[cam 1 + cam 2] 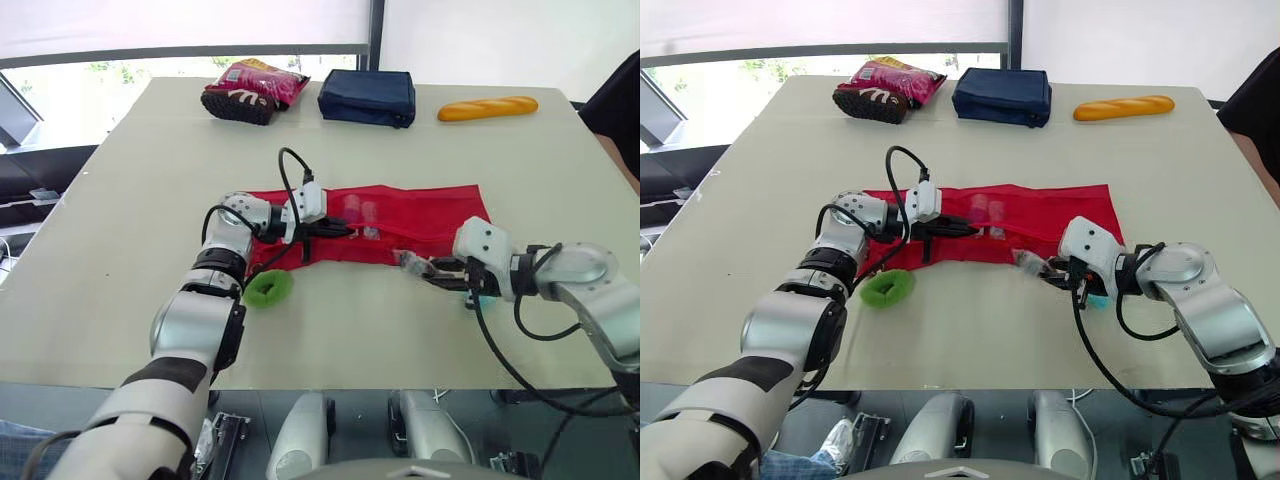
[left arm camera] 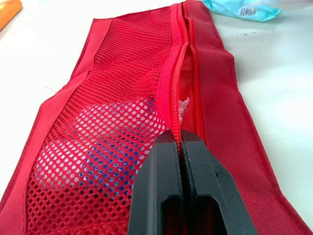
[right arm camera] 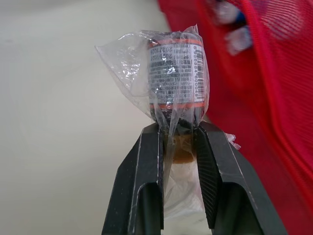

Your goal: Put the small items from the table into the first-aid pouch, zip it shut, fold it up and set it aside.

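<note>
The red first-aid pouch (image 1: 425, 212) lies flat and spread out in the middle of the table. Its zip (image 2: 172, 90) is partly open, and small items (image 2: 93, 152) show through the mesh. My left gripper (image 2: 182, 143) is shut on the zip's edge near the pouch's left part. My right gripper (image 3: 178, 128) is shut on a small bottle in clear plastic wrap (image 3: 175, 78), held just off the pouch's near edge. A green roll (image 1: 268, 288) lies by my left forearm. A light blue packet (image 1: 472, 298) sits beside the right gripper.
At the far edge of the table sit a red snack bag (image 1: 252, 90), a navy pouch (image 1: 367, 97) and a yellow bread-shaped toy (image 1: 487, 108). A person's dark sleeve (image 1: 618, 95) shows at the far right. Bare table lies in front of the pouch.
</note>
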Available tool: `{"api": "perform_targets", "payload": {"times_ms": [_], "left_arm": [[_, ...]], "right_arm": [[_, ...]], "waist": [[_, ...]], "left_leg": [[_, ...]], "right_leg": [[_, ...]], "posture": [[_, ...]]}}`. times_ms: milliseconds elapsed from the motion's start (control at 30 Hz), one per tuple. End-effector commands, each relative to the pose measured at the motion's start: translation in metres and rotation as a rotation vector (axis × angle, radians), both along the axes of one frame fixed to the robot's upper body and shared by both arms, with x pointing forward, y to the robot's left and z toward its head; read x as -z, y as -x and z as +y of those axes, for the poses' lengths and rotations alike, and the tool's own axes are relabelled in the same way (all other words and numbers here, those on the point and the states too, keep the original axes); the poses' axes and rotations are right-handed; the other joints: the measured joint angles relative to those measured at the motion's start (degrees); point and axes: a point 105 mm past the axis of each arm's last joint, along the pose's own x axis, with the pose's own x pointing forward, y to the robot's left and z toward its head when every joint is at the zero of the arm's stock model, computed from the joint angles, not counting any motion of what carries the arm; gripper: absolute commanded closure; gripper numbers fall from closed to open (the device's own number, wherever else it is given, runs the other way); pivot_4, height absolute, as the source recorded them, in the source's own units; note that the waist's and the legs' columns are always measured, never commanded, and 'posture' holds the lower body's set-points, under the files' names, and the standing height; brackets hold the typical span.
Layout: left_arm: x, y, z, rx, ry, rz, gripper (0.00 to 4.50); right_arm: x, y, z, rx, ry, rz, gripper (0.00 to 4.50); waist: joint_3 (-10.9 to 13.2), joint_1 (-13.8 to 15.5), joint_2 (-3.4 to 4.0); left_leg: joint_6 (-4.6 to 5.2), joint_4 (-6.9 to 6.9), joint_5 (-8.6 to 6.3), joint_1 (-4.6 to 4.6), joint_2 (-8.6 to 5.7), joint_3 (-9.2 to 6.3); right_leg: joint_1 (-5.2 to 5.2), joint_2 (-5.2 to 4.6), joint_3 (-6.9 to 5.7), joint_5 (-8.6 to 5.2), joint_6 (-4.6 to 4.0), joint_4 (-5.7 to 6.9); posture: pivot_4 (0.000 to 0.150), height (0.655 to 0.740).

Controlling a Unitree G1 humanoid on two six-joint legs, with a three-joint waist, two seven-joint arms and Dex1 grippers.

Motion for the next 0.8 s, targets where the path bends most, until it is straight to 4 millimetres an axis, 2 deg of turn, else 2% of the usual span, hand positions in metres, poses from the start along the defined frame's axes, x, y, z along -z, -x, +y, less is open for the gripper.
{"api": "perform_targets", "payload": {"times_ms": [33, 133, 300, 400, 567, 800], "left_arm": [[-0.016, -0.002, -0.008, 0.021, 0.038, -0.048, 4.50], [-0.015, -0.001, -0.009, 0.033, 0.041, -0.040, 4.50], [-0.016, 0.000, -0.012, 0.041, 0.063, -0.032, 4.50], [-0.017, 0.000, -0.014, 0.046, 0.067, -0.036, 4.50], [-0.016, 0.004, -0.017, 0.074, 0.069, -0.037, 4.50], [-0.009, 0.008, -0.016, 0.096, 0.056, -0.024, 4.50]], "right_arm": [[-0.013, -0.014, 0.001, 0.107, 0.003, -0.116, 4.08], [-0.010, -0.021, 0.010, 0.145, 0.000, -0.140, 4.08], [0.003, -0.021, 0.037, 0.084, 0.037, -0.155, 4.08], [0.011, -0.021, 0.046, 0.077, 0.052, -0.144, 4.08], [0.021, -0.040, 0.042, 0.210, 0.064, -0.182, 4.08], [0.006, -0.060, 0.035, 0.391, 0.016, -0.312, 4.08]], "waist": [[0.0, 0.0, 0.00], [0.0, -0.2, 0.00], [0.0, -0.2, 0.00], [0.0, -0.2, 0.00], [0.0, -0.1, 0.00], [0.0, -0.2, 0.00]], "left_leg": [[0.00, 0.00, 0.00, 0.00, 0.00, -0.01], [0.00, 0.00, 0.00, 0.00, 0.00, 0.01], [0.00, -0.01, 0.00, 0.01, 0.01, 0.01], [0.00, -0.01, 0.00, 0.01, 0.01, 0.00], [0.00, 0.00, 0.00, 0.00, -0.01, -0.01], [0.00, -0.01, 0.00, 0.00, 0.00, -0.01]], "right_leg": [[0.00, 0.00, 0.00, 0.00, 0.00, 0.00], [-0.01, 0.02, 0.00, 0.00, 0.00, 0.00], [-0.01, 0.04, 0.00, 0.00, -0.01, 0.01], [-0.01, 0.04, 0.00, 0.00, 0.00, 0.01], [0.00, 0.03, 0.00, 0.00, 0.00, -0.01], [-0.01, 0.04, 0.00, 0.00, -0.01, 0.01]], "posture": [[0.150, 0.7105], [0.150, 0.7105], [0.150, 0.7105], [0.150, 0.7105], [0.150, 0.7105], [0.150, 0.7105]]}}
